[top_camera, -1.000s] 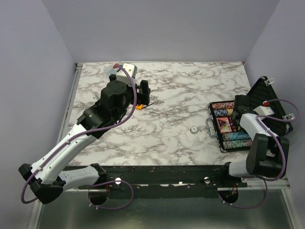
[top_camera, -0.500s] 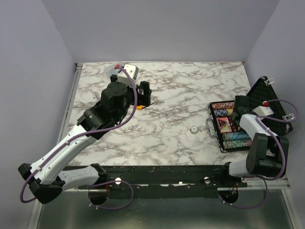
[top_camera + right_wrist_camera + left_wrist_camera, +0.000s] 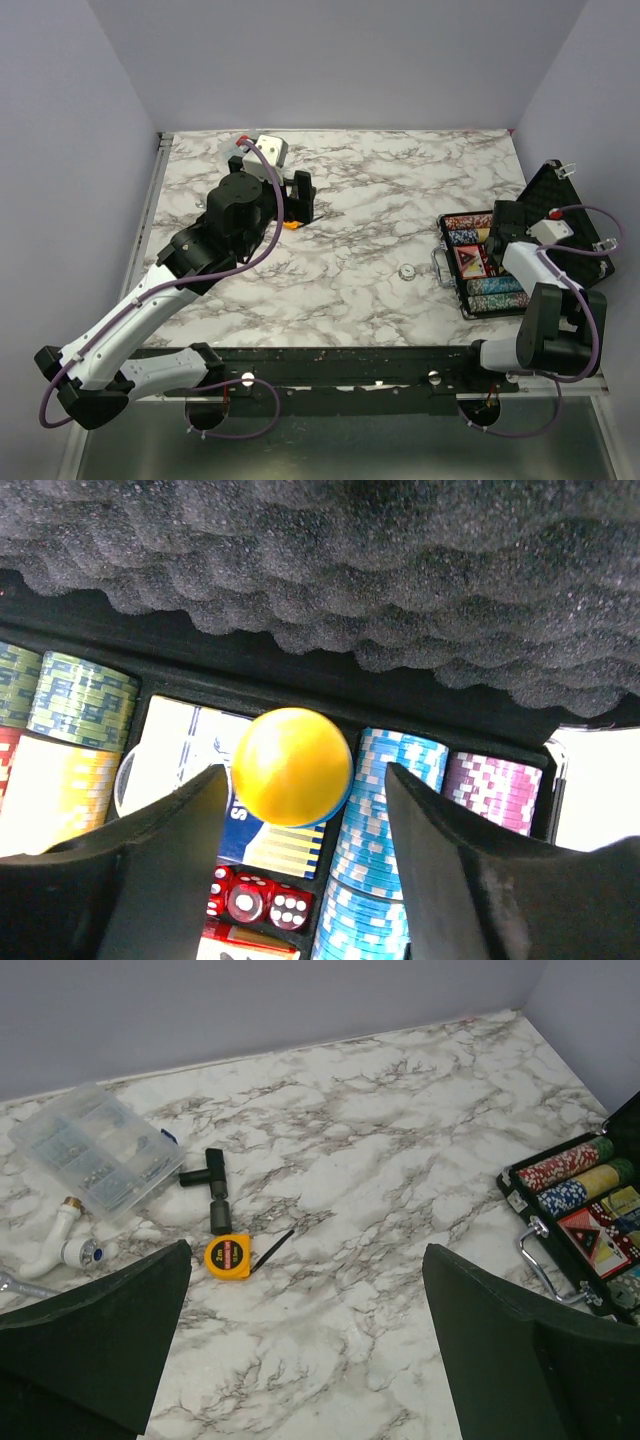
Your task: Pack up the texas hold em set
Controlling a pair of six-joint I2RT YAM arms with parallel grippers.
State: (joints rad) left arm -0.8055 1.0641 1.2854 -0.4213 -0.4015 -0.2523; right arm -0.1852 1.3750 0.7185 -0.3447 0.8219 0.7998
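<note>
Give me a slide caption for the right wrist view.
Right gripper open over yellow disc in the foam-lidded briefcase.

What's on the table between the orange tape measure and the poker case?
Only a small pale disc, nearer the case; the top view shows it.

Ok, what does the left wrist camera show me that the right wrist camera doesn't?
Only the left wrist view: the marble table with the clear compartment box, tape measure, black T-shaped tool and white pipe fitting, all well away from the briefcase.

Only the right wrist view: a close look at the foam lid, a yellow disc in the gap of the open right claw, and red dice below it.

Both views: the chip rows inside the open briefcase.
</note>
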